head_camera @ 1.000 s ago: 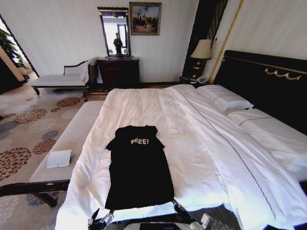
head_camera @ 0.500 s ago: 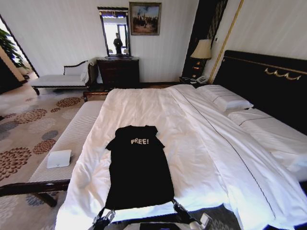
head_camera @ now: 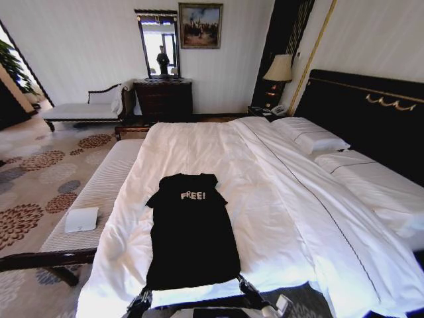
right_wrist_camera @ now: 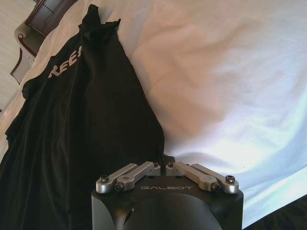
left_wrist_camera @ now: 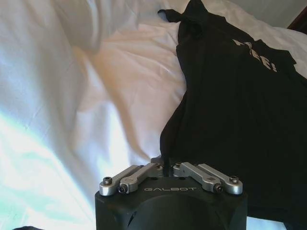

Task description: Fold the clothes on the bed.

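Observation:
The clothes, a black T-shirt (head_camera: 191,235) with white "FREE!" lettering, lie flat and face up on the near part of the bed (head_camera: 278,199), hem toward me. My left gripper (head_camera: 144,296) sits at the hem's left corner. In the left wrist view the left gripper (left_wrist_camera: 164,165) is shut on a narrow tongue of the black T-shirt (left_wrist_camera: 230,110). My right gripper (head_camera: 244,285) is at the hem's right corner. In the right wrist view the right gripper (right_wrist_camera: 163,162) is shut on the edge of the T-shirt (right_wrist_camera: 86,124).
A pale striped bench (head_camera: 99,189) runs along the bed's left side with a small white box (head_camera: 81,219) on it. Pillows (head_camera: 311,138) and the dark headboard (head_camera: 371,112) are at the right. White bedding spreads wide around the shirt.
The left gripper has moved in to the hem's left corner, and its fingers, spread a second ago, are now drawn together. The right gripper and the shirt stay put.

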Controlling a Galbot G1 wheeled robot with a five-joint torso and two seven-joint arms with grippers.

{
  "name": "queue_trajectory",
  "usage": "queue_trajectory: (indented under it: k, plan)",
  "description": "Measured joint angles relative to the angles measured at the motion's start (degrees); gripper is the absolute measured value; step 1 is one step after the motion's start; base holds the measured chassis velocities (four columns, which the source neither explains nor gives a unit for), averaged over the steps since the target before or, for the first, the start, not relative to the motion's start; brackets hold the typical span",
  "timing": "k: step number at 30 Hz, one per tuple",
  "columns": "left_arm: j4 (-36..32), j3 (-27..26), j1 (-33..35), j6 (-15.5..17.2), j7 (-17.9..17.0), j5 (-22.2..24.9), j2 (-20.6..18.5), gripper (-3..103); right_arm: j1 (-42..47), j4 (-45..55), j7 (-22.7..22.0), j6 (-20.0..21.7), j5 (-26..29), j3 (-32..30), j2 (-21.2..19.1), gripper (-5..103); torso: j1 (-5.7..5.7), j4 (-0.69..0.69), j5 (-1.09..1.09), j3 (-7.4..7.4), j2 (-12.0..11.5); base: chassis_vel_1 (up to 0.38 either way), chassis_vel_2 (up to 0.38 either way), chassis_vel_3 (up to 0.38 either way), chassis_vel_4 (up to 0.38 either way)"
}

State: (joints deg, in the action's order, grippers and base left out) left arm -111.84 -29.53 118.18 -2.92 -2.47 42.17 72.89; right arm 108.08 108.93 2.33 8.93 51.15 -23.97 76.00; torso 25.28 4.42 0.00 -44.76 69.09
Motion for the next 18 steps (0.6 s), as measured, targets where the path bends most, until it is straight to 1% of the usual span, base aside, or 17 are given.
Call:
queue_trajectory:
  k: [1,3,13,14,16,18]
  plan:
    - [-0.1,0.0,0.1,-0.2,0.0,-0.2,0.0,3,0.0,0.0,0.0,0.0,-0.1,0.0,0.0,0,0.0,0.0,0.0,0.0,0.0,0.0,0.0,0.0,0.0]
    - [-0.3,0.0,0.2,-0.4,0.0,-0.3,0.0,1,0.0,0.0,0.0,0.0,-0.2,0.0,0.0,0,0.0,0.0,0.0,0.0,0.0,0.0,0.0,0.0,0.0]
    - [-1.0,-0.6,0.9,-1.9,-0.8,-1.2,0.5,1,0.2,0.0,0.2,-0.7,-1.0,0.0,0.0,0,0.0,0.0,0.0,0.0,0.0,0.0,0.0,0.0,0.0]
    - [-1.3,-0.8,1.3,-2.7,-0.9,-1.9,0.6,1,0.4,0.3,0.2,-0.9,-1.8,0.0,0.0,0,0.0,0.0,0.0,0.0,0.0,0.0,0.0,0.0,0.0]
    - [-1.5,-1.0,1.4,-3.1,-0.9,-2.3,0.7,1,0.6,0.7,0.1,-1.2,-2.8,0.1,0.0,0,0.0,0.0,0.0,0.0,0.0,0.0,0.0,0.0,0.0]
    - [-2.8,-2.0,2.5,-4.4,-1.3,-3.4,1.7,1,2.3,3.1,-1.0,-2.2,-7.7,0.5,0.1,0,0.0,0.0,0.0,0.0,0.0,0.0,0.0,0.0,0.0]
